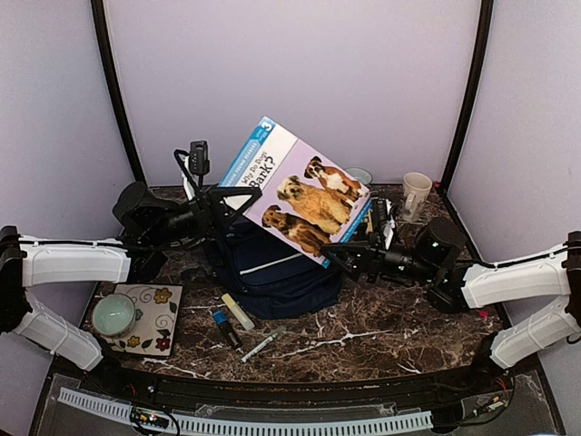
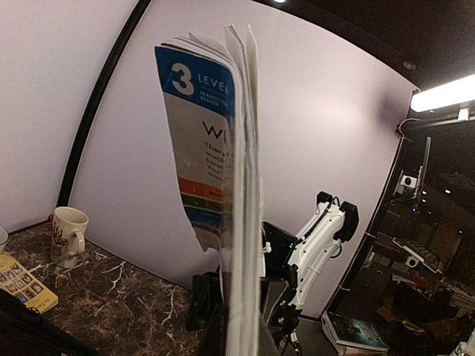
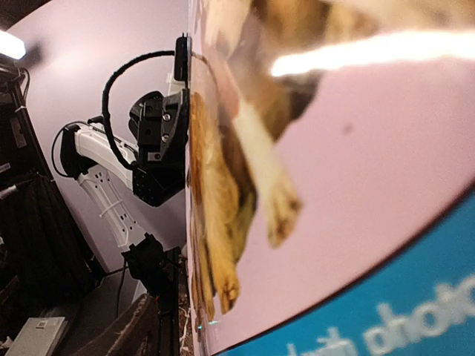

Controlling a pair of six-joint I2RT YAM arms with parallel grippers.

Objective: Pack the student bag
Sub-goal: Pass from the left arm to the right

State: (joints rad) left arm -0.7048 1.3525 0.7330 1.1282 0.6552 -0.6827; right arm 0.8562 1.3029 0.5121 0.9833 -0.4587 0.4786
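Note:
A thin paperback book (image 1: pixel 295 186) with dogs on its lilac cover hangs tilted above the student bag (image 1: pixel 277 272), a navy backpack lying mid-table. My left gripper (image 1: pixel 238 202) is shut on the book's left edge. In the left wrist view the book (image 2: pixel 223 148) stands edge-on, rising from that gripper (image 2: pixel 239 326). My right gripper (image 1: pixel 334 252) is at the book's lower right corner. In the right wrist view the cover (image 3: pixel 334 185) fills the right part of the frame. The dark gripper at its edge is my left one.
A white mug (image 1: pixel 416 193) and another book (image 1: pixel 377 218) sit at the back right. A glass bowl rests on a floral coaster (image 1: pixel 159 318) at front left. A yellow highlighter (image 1: pixel 238 311), a marker (image 1: pixel 224 327) and a pen (image 1: pixel 260 345) lie before the bag.

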